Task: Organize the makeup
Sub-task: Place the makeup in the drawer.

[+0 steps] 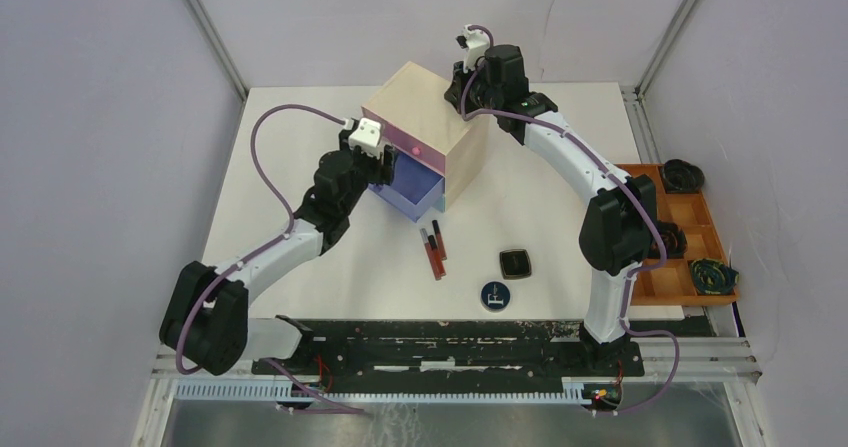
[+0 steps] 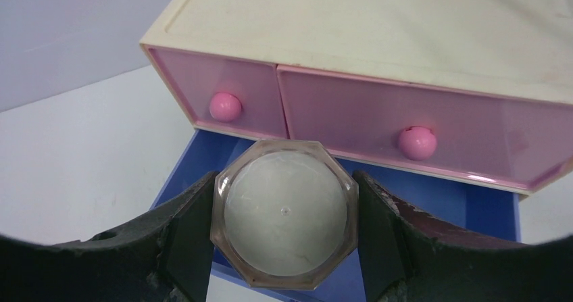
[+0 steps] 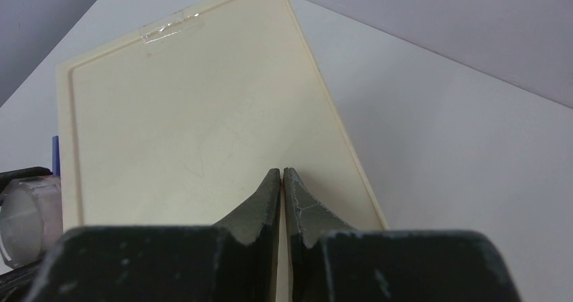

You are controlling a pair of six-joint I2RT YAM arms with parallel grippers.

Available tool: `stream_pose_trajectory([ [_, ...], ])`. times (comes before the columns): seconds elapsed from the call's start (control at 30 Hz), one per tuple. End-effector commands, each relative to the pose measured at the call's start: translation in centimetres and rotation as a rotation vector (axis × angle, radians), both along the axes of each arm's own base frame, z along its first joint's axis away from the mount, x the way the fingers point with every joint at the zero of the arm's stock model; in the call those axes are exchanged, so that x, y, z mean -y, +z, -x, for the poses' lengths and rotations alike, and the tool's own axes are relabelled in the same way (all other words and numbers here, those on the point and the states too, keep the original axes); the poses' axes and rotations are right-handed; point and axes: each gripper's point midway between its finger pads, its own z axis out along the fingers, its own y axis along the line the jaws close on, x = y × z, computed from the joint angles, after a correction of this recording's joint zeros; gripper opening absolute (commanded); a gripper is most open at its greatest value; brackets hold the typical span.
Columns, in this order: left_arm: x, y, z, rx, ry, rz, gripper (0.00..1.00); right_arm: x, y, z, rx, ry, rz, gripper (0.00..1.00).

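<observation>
- The beige box [image 1: 425, 112] is standing mid-table [image 1: 290, 137], the right arm reaching over its far side and the left arm coming up to its front.
- Slim red and black tubes [image 1: 434, 250] are lying together on the table in front of the box. A black square compact [image 1: 515, 263] is sitting just right of them, and a round dark-blue compact [image 1: 494, 295] is lying nearer the arm bases.
- An orange-brown tray [image 1: 692, 212] is sitting at the table's right edge, carrying dark coiled items [image 1: 684, 175] in several compartments.
- The box's pink drawers [image 2: 405, 119] are sitting shut, while the blue drawer [image 2: 439, 197] below them is standing pulled out, its blue floor showing.
- The left fingers [image 2: 382, 234] are standing wide, clamping the pale octagonal jar [image 2: 284, 214] between them, below the pink drawers and over the open blue drawer.
- The right fingers [image 3: 273, 197] are pressing nearly together, holding nothing, over the box's cream top. Whether they are touching it I cannot tell.
</observation>
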Motion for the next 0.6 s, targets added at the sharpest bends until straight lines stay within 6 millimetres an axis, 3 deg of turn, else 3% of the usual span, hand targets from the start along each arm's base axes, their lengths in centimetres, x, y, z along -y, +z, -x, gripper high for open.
stream_pose_trajectory([
  [0.0, -0.3, 2.3, -1.3, 0.123, 0.007, 0.030, 0.03, 7.8, -19.6, 9.7, -0.658, -0.060, 0.402, 0.11],
  [0.37, -1.3, -0.5, -3.4, 0.034, 0.041, -0.009, 0.03, 8.0, -19.9, 9.5, -0.658, -0.063, 0.410, 0.11],
  [0.57, -0.9, -1.6, -4.5, -0.067, 0.032, -0.044, 0.13, 7.9, -20.2, 9.5, -0.662, -0.061, 0.409, 0.11],
])
